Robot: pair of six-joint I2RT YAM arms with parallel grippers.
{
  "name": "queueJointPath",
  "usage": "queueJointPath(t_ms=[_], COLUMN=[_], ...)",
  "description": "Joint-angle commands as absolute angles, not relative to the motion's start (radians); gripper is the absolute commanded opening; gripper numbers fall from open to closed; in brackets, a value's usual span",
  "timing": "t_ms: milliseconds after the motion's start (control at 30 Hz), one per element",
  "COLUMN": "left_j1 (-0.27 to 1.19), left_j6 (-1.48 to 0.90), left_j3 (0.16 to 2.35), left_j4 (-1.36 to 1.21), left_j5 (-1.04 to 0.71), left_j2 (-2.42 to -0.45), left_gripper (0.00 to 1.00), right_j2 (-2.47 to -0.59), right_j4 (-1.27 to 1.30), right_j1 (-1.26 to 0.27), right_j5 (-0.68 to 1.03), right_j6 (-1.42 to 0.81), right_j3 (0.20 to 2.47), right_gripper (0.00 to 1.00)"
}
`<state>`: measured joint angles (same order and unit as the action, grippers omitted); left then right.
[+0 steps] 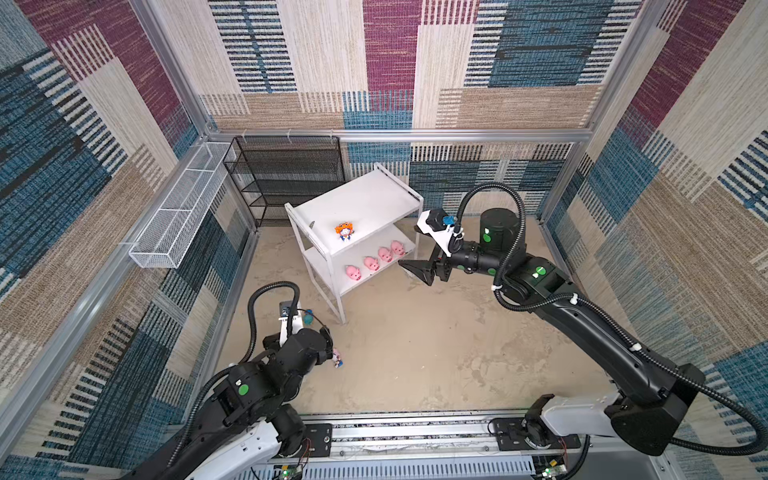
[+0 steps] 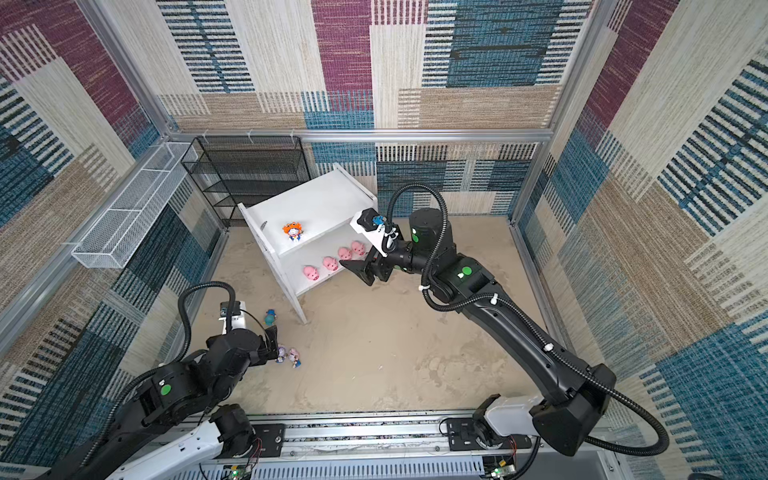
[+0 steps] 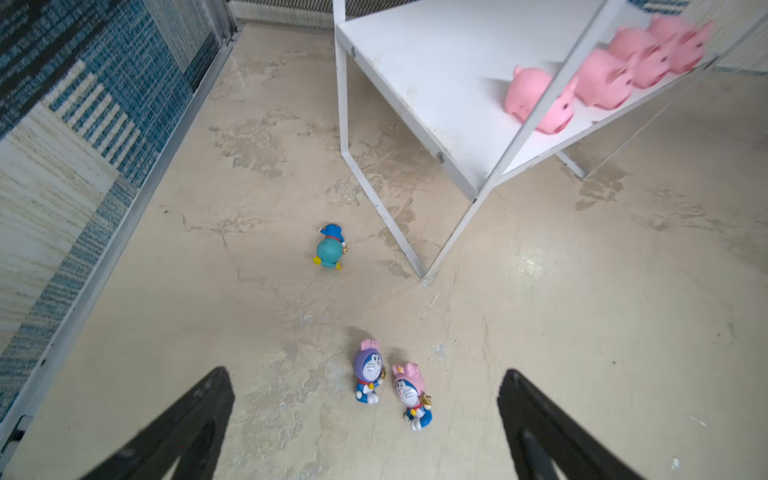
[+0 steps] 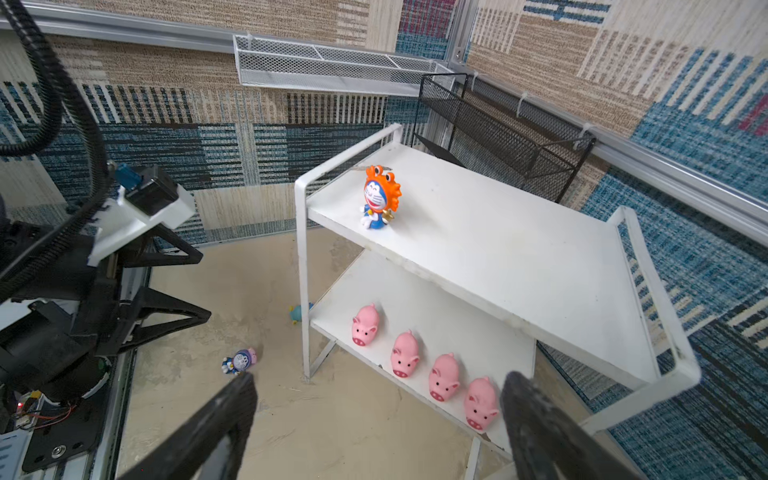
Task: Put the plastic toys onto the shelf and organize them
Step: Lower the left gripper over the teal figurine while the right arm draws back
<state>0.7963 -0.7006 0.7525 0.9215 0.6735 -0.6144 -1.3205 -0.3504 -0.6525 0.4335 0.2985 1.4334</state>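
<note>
While left gripper [image 3: 365,371] gapes — figurines [image 3: 409,392] just ahead.

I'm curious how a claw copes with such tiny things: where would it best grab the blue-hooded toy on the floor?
Probably the round head, from above. The blue-hooded toy seems to be lying down, its head is its widest part, and bare floor lies all round it, so the open left gripper could lower a finger on each side.

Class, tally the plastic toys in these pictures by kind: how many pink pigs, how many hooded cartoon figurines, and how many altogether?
Pink pigs: 4
Hooded figurines: 4
Total: 8
</note>
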Motion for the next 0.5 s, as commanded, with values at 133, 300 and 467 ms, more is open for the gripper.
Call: queueJointPath(t_ms=[133, 300, 467], left_j1=[0.606, 0.451, 0.337], left_j6=[-0.699, -0.670, -0.653], left_j3=[0.714, 0.678, 0.660], left_j4=[0.784, 0.686, 0.612], left_j5=[0.432, 0.256, 0.138], left_j2=[-0.719, -0.797, -0.879], left_gripper=[0.99, 0.99, 0.99], right_j2=[-1.321, -1.343, -1.349], right_j4=[-0.359, -0.378, -0.396], right_j1=[-0.653, -0.653, -0.653], right_j5=[0.392, 0.394, 0.380], right_j6=[0.210, 0.191, 0.169], right_j3=[1.417, 1.459, 1.487], right_gripper=[0.94, 0.94, 0.94])
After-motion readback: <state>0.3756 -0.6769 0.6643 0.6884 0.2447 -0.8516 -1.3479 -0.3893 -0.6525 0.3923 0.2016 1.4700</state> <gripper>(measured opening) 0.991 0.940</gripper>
